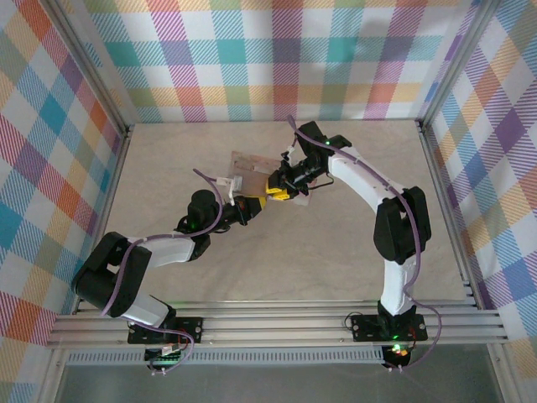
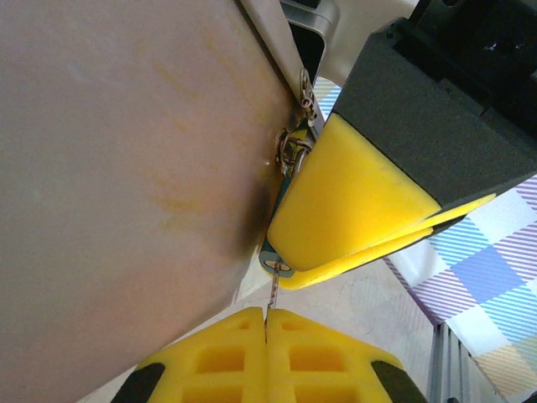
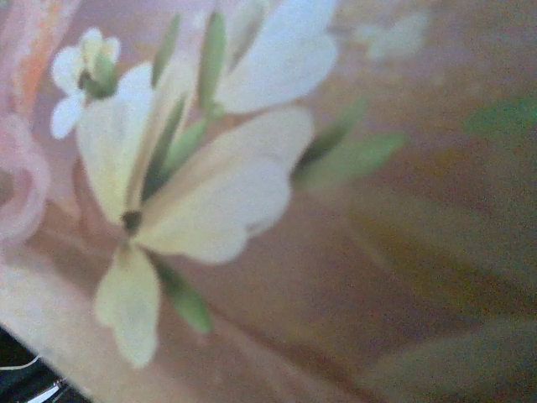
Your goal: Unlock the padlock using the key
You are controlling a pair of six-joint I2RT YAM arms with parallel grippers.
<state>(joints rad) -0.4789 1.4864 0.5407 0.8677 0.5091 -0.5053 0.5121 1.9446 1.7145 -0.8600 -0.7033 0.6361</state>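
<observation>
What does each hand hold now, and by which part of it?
Left hand pinches the key by its rear end; right hand clamps the padlock by its blue body, shackle left free.

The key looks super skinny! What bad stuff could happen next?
1. The key is a thin sliver pinched at one end by the left gripper. If it gets pushed crooked, it might bend or slip out.
2. The padlock peeks out as a small blue edge between the right gripper's yellow pads. Turning the key could twist it loose.
3. The pink box sits right beside them and might get bumped.
</observation>
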